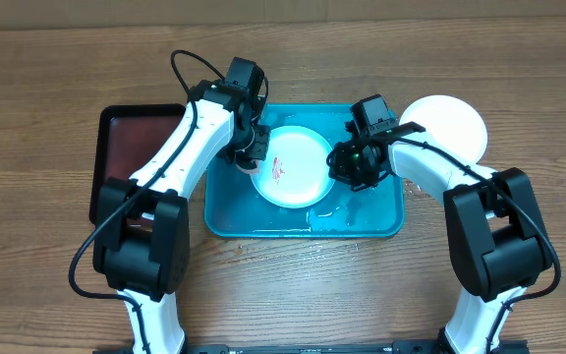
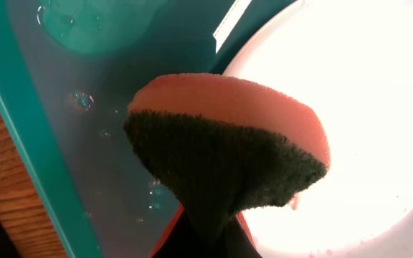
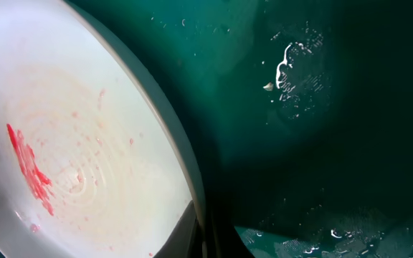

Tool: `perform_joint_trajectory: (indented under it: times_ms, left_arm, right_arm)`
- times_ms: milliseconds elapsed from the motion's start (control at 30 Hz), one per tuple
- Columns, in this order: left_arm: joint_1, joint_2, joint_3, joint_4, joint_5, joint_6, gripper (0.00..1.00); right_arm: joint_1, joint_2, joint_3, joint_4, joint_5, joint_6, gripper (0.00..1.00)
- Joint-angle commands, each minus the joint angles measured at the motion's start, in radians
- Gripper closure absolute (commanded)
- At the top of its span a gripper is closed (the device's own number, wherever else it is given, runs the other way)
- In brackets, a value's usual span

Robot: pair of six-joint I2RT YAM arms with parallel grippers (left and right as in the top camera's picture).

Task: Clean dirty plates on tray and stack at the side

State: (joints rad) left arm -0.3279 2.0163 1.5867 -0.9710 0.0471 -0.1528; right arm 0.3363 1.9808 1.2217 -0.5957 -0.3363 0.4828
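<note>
left gripper point(image 1: 254, 155): closed on a wedge-shaped sponge with an orange body and dark scouring face point(image 2: 228, 143), pinched from above.
sponge: hangs over the left rim of a round white plastic plate point(image 1: 298, 167); whether it touches is unclear.
right gripper point(image 1: 336, 162): closed, pinching the right rim of the round white plastic plate.
plate surface: red smear point(image 3: 27, 168) left of centre, faint pink streaks around it.
large turquoise-blue rectangular plastic tray point(image 1: 222, 211): holds that plate; its floor is wet, with droplets point(image 3: 292, 64).
second pale round plate point(image 1: 450, 123): on the brown wood-grain tabletop point(image 1: 47, 79), right of the tray, partly under the right arm.
black tray with dark red inside point(image 1: 116, 147): left of the blue tray.
</note>
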Motion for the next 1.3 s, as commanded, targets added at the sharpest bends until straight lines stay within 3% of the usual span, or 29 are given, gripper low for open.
perform_joint_trajectory:
  times_ms: [0, 233, 500, 800, 900, 1167, 1267]
  left_arm:
    - [-0.014, -0.026, 0.012, 0.016, 0.019, 0.003, 0.96]
    - [-0.068, -0.01, -0.023, 0.076, 0.004, -0.058, 0.96]
    - [-0.109, 0.061, -0.029, 0.044, -0.128, -0.183, 0.96]
    - [-0.12, 0.129, -0.029, 0.033, -0.092, -0.185, 0.96]
    - [-0.124, 0.139, -0.029, 0.033, -0.036, -0.175, 0.96]
    - [-0.13, 0.138, -0.029, 0.055, 0.29, 0.049, 0.96]
    - [-0.13, 0.138, -0.028, 0.073, 0.309, 0.071, 0.96]
  right_arm:
    - [0.007, 0.045, -0.028, -0.011, 0.028, -0.016, 0.96]
    - [0.007, 0.045, -0.028, -0.011, 0.028, -0.016, 0.96]
    - [0.007, 0.045, -0.028, -0.011, 0.028, -0.016, 0.96]
    - [0.007, 0.045, -0.028, -0.01, 0.027, -0.016, 0.96]
    - [0.007, 0.045, -0.028, -0.009, 0.027, -0.016, 0.96]
    - [0.007, 0.045, -0.028, -0.009, 0.023, -0.016, 0.96]
    - [0.007, 0.045, -0.028, -0.008, 0.023, -0.016, 0.96]
